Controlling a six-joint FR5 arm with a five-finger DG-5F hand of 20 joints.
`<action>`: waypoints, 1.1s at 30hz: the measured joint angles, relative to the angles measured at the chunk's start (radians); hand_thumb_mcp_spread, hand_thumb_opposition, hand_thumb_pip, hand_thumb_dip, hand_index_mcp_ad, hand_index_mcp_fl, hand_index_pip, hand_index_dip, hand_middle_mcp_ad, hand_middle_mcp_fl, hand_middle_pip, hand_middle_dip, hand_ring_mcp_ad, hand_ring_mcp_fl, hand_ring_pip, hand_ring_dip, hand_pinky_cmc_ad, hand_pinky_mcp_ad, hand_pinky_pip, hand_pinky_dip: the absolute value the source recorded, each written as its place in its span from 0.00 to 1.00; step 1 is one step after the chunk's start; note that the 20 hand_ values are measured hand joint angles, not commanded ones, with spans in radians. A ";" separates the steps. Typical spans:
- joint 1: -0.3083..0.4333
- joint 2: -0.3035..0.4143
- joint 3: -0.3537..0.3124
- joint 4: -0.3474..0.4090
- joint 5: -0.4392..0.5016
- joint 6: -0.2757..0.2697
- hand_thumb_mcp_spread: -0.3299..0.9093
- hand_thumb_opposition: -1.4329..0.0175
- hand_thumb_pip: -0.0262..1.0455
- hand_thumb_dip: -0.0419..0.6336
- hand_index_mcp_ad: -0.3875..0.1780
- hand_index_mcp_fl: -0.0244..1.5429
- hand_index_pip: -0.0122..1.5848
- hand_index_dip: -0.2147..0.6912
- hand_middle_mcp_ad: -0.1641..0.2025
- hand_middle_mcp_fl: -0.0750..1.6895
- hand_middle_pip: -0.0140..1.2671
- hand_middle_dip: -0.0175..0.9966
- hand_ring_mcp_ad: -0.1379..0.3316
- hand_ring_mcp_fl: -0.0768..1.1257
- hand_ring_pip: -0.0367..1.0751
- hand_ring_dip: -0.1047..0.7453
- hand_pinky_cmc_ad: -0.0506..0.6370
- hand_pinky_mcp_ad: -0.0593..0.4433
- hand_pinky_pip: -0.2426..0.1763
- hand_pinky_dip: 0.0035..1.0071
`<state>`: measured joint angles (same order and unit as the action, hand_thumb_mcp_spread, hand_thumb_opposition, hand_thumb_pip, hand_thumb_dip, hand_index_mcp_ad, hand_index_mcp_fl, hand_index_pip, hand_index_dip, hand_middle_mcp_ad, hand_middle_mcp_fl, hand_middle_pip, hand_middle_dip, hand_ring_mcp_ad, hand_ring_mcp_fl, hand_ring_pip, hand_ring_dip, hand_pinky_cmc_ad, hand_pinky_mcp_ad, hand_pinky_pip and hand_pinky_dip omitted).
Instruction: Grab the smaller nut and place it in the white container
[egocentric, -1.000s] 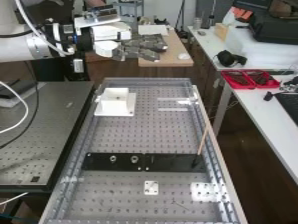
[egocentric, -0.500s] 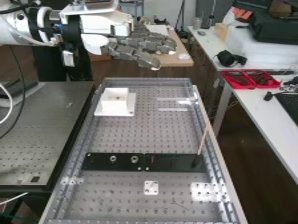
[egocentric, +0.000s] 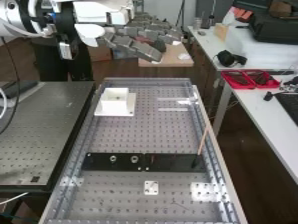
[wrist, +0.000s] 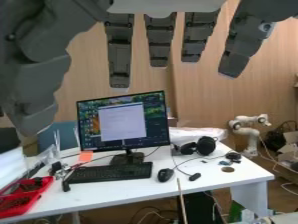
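1. Nut of smaller size (egocentric: 90, 158) is only faint to see; it stands on the flat black bar (egocentric: 100, 164), close to the bar end at the left of the high view.
2. Beside it on the same bar, in one row, stand the larger nut (egocentric: 113, 158) and then the bearing (egocentric: 134, 159), not touching each other.
3. White container (egocentric: 116, 106) sits farther up the perforated bench (egocentric: 133, 135), on a flat white plate (egocentric: 128, 112), well apart from the nut.
4. My hand (egocentric: 136, 47) is high over the far end of the bench, well apart from both the nut and the container. My fingers (wrist: 120, 55) are long and straight, with gaps between them, and my thumb (wrist: 36, 95) is apart from them; they hold nothing.
5. Thin stick (egocentric: 202, 142) stands tilted near the other end of the black bar, and a small white plate with holes (egocentric: 151, 188) lies near the bar.
6. On the white desk (wrist: 163, 187) I see a monitor (wrist: 123, 122), a keyboard (wrist: 110, 173) and a mouse (wrist: 165, 174).
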<state>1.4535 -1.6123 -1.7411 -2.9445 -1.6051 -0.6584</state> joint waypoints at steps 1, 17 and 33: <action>0.000 0.000 0.002 0.000 0.001 -0.001 0.38 0.52 0.66 0.13 0.44 0.05 0.48 0.27 0.64 0.05 0.12 0.24 0.58 0.06 0.12 0.27 0.61 0.74 0.43 0.29; -0.003 0.010 0.003 -0.005 0.022 0.002 0.38 0.52 0.66 0.11 0.44 0.07 0.47 0.30 0.64 0.05 0.12 0.24 0.58 0.06 0.12 0.27 0.60 0.74 0.42 0.29; 0.001 0.017 0.001 -0.014 0.029 -0.005 0.38 0.52 0.66 0.11 0.44 0.08 0.46 0.31 0.64 0.05 0.12 0.24 0.59 0.06 0.12 0.27 0.62 0.74 0.42 0.29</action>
<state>1.4541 -1.5950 -1.7399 -2.9585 -1.5766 -0.6632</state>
